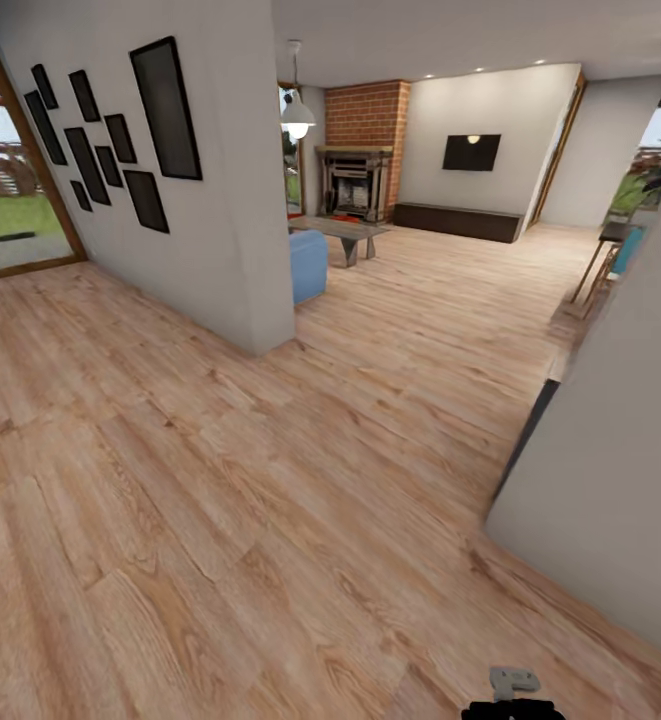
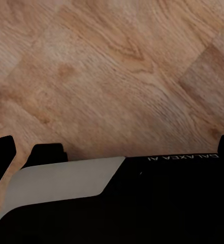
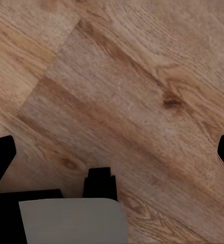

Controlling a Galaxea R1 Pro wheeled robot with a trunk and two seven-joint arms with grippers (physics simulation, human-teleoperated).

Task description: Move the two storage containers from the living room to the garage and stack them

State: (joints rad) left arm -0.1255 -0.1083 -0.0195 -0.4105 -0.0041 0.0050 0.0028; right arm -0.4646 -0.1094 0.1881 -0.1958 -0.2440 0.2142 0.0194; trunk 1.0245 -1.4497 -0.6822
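Head view looks across wood-plank flooring (image 1: 270, 480) toward the fireplace (image 1: 354, 180) at one o'clock; the storage containers aren't visible, so the robot is likely travelling. Both pincers splay wide, holding nothing.

Nine dark picture frames (image 1: 165, 108) on the wall, one pendant lamp (image 1: 297, 112), one fireplace (image 1: 354, 183), one television (image 1: 471, 152), one coffee table (image 1: 340, 232).
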